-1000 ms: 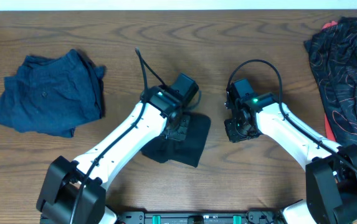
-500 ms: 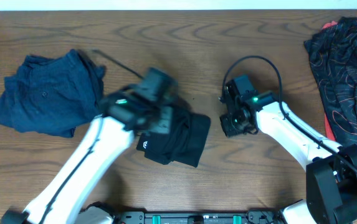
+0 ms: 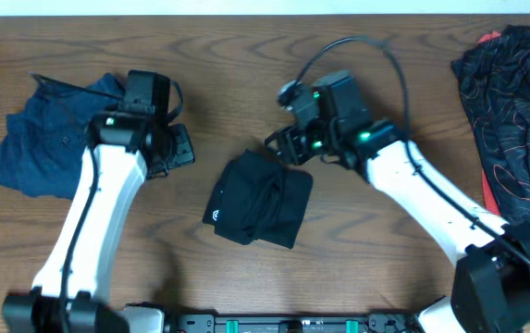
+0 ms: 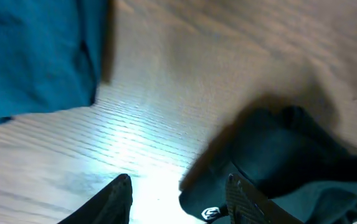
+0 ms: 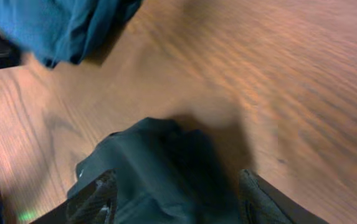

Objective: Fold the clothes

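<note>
Lying bunched at table centre: the black shirt (image 3: 258,197), with a small white logo on its near-left corner. A dark blue garment (image 3: 47,139) is crumpled at far left, and a black garment with red lines (image 3: 514,102) lies at the right edge. The left gripper (image 3: 174,148) hangs over bare table (image 3: 246,55) between the blue garment and the shirt, jaws spread, nothing between them. The right gripper (image 3: 288,148) hovers at the shirt's far edge, jaws spread wide, fabric below them unpinched.
</note>
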